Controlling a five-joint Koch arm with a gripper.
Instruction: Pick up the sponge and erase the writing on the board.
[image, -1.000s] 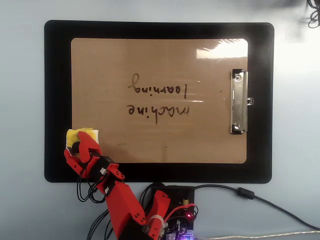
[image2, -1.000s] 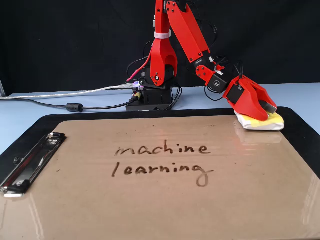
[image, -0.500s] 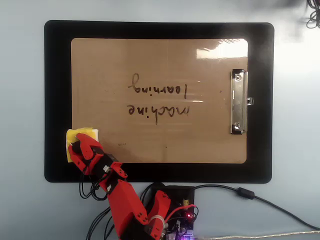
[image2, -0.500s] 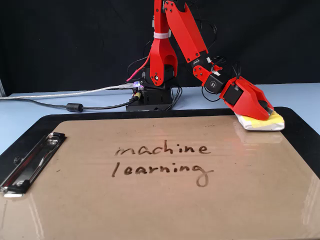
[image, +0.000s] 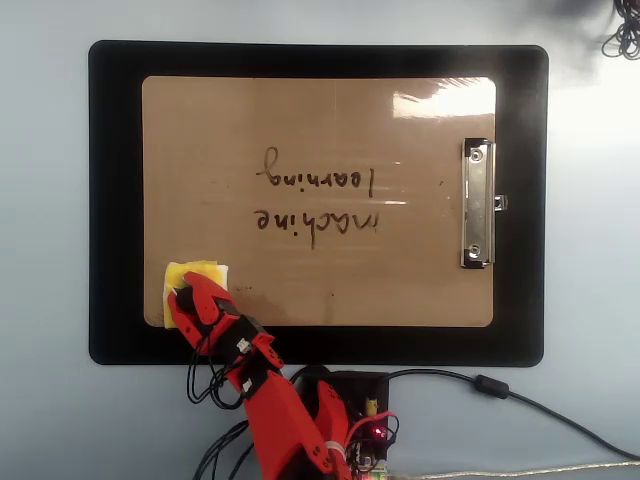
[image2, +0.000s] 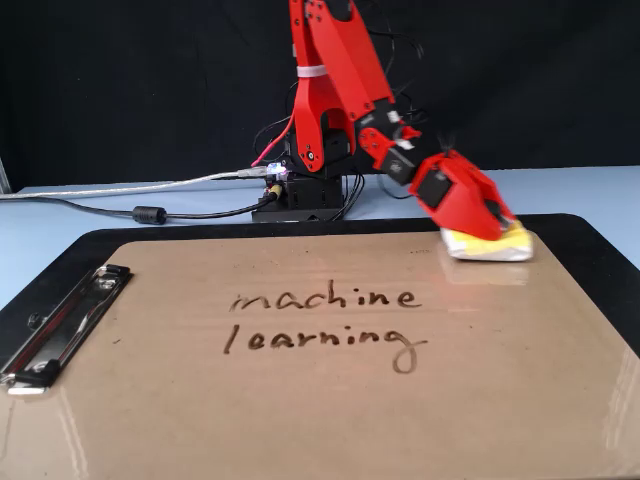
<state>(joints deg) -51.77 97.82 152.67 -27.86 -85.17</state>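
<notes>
Yellow sponge (image: 196, 274) sits on the board (image: 300, 120), at its lower-left corner in the overhead view, well apart from the writing (image: 318, 200). My gripper (image: 192, 292) bears down on it; jaws seem clamped on it. Clip (image: 477, 204) lies opposite.

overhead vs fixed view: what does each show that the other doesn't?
Only the overhead view shows the whole black mat with pale table on every side. Only the fixed view shows the dark backdrop and the arm's upright links in profile. Both show the board, its metal clip, the intact writing, and the gripper on the yellow sponge.
</notes>
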